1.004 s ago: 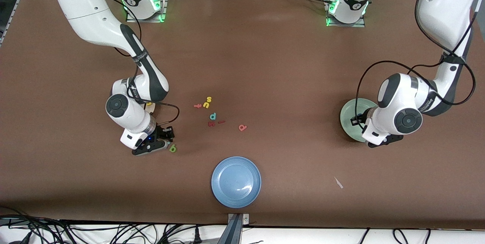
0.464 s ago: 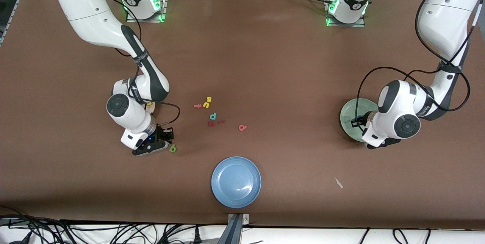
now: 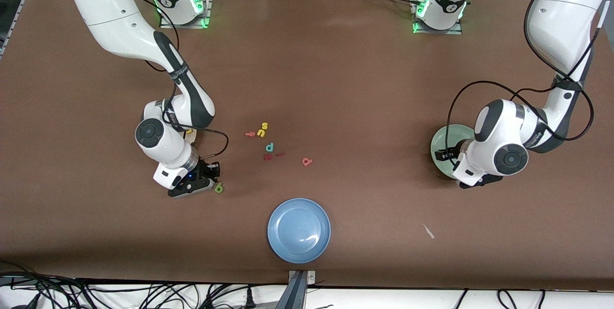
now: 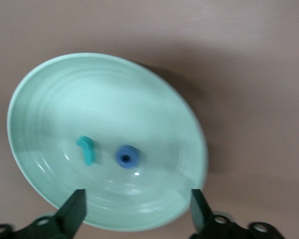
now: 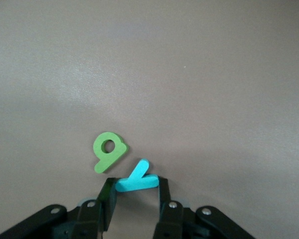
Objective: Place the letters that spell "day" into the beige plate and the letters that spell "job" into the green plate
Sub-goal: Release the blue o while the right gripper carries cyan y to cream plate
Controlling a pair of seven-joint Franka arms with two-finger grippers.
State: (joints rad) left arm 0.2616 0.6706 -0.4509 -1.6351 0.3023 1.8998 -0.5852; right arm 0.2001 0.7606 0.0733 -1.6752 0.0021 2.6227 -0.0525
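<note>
Green plate (image 4: 35, 89): sits at the left arm's end of the tabletop (image 3: 336, 74); it holds the teal "j" (image 4: 86, 150) and the blue "o" (image 4: 126, 156), lying apart near its middle.
Left gripper (image 4: 137, 214): hangs over the green plate; its jaws have just sprung wide and hold nothing, so the "o" looks freshly dropped.
Salmon "b" (image 3: 307, 161): lies on the tabletop near the middle, the last "job" letter to fetch.
Light teal "y" (image 5: 135, 178): on the tabletop, pinched between the right gripper's (image 5: 134, 199) jaws, which have just narrowed onto it.
Green "b" (image 5: 107, 151): just beside the "y", not gripped.
Beige plate (image 3: 191, 135): mostly hidden under the right arm; a yellow letter shows at its edge.
Blue plate (image 3: 299, 230): nearest the front camera.
</note>
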